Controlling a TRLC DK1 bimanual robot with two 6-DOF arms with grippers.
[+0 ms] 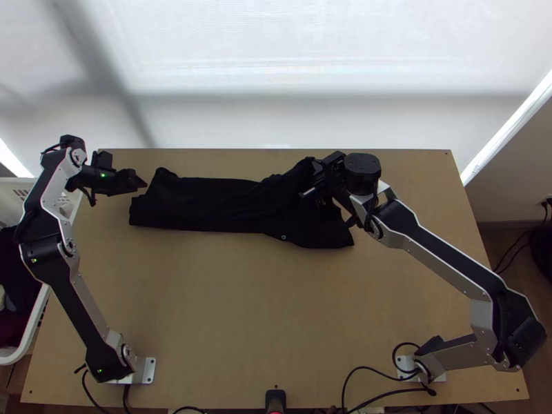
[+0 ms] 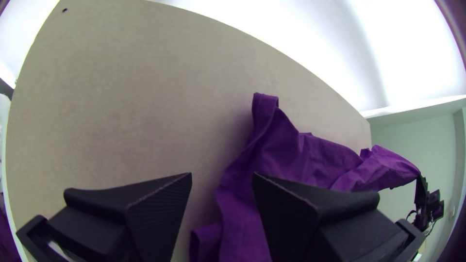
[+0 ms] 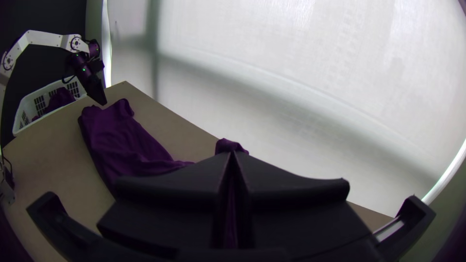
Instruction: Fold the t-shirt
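Note:
The dark t-shirt [image 1: 207,203] lies as a long folded strip across the table's far half, wider and lower at its right end. At that end my right gripper [image 1: 319,186] is shut on a raised part of the cloth; in the right wrist view a bit of t-shirt [image 3: 228,145] pokes up beyond the closed right gripper [image 3: 233,155]. My left gripper [image 1: 141,183] is just off the strip's left end. In the left wrist view the left gripper [image 2: 222,175] stands open, with the t-shirt [image 2: 242,199] below and beside one finger, not held.
A white basket [image 1: 34,324] with dark cloth in it stands at the table's left edge. Behind the table [image 1: 241,310] hangs a pale blind [image 1: 276,117]. Cables run along the near edge by the right arm's base.

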